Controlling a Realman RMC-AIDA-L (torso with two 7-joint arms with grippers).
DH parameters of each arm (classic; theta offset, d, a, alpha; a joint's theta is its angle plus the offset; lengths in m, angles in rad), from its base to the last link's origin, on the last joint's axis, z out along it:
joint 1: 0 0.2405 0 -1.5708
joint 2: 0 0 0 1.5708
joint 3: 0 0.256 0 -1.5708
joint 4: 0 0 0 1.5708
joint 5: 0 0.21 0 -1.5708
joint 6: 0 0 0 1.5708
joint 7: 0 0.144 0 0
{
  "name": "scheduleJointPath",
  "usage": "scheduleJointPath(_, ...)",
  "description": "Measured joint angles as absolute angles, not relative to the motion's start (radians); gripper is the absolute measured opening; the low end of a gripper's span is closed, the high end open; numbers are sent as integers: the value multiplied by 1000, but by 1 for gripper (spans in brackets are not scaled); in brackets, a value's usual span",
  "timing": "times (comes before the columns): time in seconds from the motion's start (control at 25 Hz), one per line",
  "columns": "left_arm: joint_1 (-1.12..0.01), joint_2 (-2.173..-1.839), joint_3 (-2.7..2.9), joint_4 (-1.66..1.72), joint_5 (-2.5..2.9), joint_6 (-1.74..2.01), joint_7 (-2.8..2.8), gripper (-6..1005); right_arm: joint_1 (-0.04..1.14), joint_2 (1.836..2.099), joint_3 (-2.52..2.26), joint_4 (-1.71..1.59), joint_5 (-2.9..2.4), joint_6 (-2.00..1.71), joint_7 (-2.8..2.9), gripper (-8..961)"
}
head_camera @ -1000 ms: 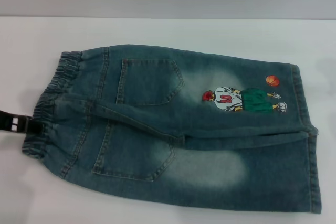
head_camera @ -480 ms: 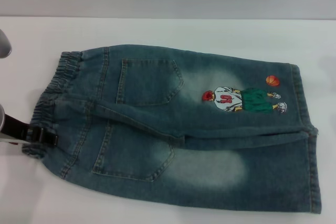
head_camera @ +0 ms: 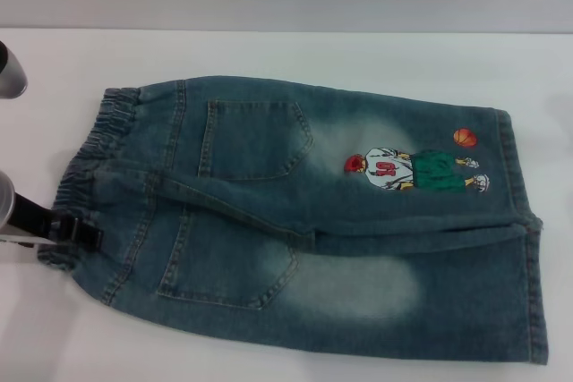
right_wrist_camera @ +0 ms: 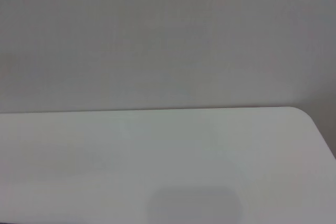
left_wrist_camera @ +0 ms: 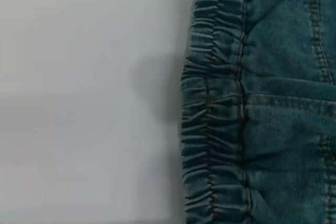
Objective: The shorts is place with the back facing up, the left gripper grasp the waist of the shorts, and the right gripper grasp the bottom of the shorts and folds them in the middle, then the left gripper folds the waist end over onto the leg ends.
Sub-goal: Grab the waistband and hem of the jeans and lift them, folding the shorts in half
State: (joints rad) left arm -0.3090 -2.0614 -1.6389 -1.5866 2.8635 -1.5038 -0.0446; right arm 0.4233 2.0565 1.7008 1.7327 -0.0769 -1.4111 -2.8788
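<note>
Blue denim shorts [head_camera: 304,221] lie flat on the white table, back pockets up. The elastic waist [head_camera: 89,167] is at the left and the leg ends [head_camera: 524,221] at the right. A printed basketball player [head_camera: 412,170] decorates the far leg. My left gripper [head_camera: 81,232] reaches in from the left edge and sits at the near part of the waist, over the denim's edge. The left wrist view shows the gathered waistband [left_wrist_camera: 215,129] close up beside bare table. My right gripper is out of view.
The white table [head_camera: 269,51] runs to a grey wall at the back. The right wrist view holds only the table's surface [right_wrist_camera: 157,150], its far edge with a rounded corner [right_wrist_camera: 307,116], and the wall.
My left gripper has moved slightly rightward and down over the lower waistband. More of the left arm now shows at the left. The shorts have not shifted.
</note>
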Motion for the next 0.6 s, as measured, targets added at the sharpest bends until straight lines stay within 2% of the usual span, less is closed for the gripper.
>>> scheduleJointPath(0.6,-344,-2059,-1635,-1539,2867,-1514,-61,779,424,2057,1711,1726,-77,-1400,-2882,645)
